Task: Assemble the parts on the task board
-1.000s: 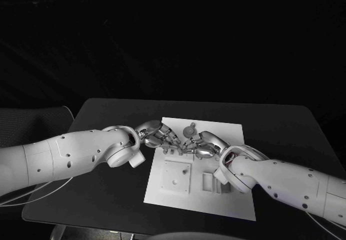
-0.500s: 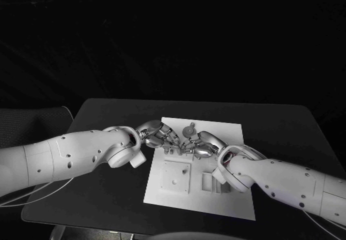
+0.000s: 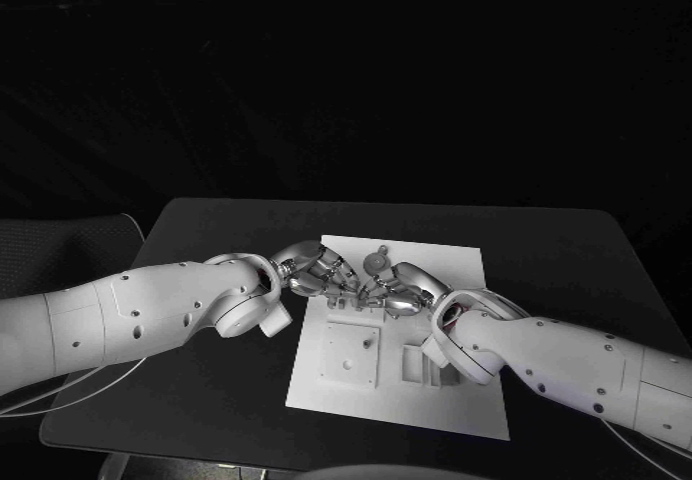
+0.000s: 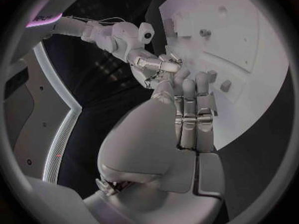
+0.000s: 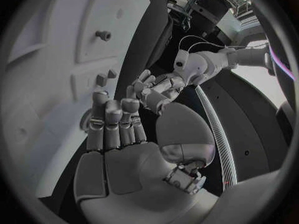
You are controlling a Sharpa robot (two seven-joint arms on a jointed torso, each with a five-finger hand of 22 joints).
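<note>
you have both hands meeting over the middle of the task board (image 3: 433, 400), probably so they can work 1 small part between them. the left hand (image 3: 315, 272) curls its fingers in, fingertips near the right hand (image 3: 404, 293), also curled; i cannot tell whether either holds anything. a round part (image 3: 378, 259) lies just beyond them.

Task board (image 3: 447, 262) on table (image 3: 216, 225), near middle. Left hand (image 3: 320, 272) over board's 9 o'clock edge. Right hand (image 3: 401, 292) just beside it, toward 3 o'clock, fingertips close together. Small part (image 3: 378, 258) on board at 12 o'clock from hands.
</note>
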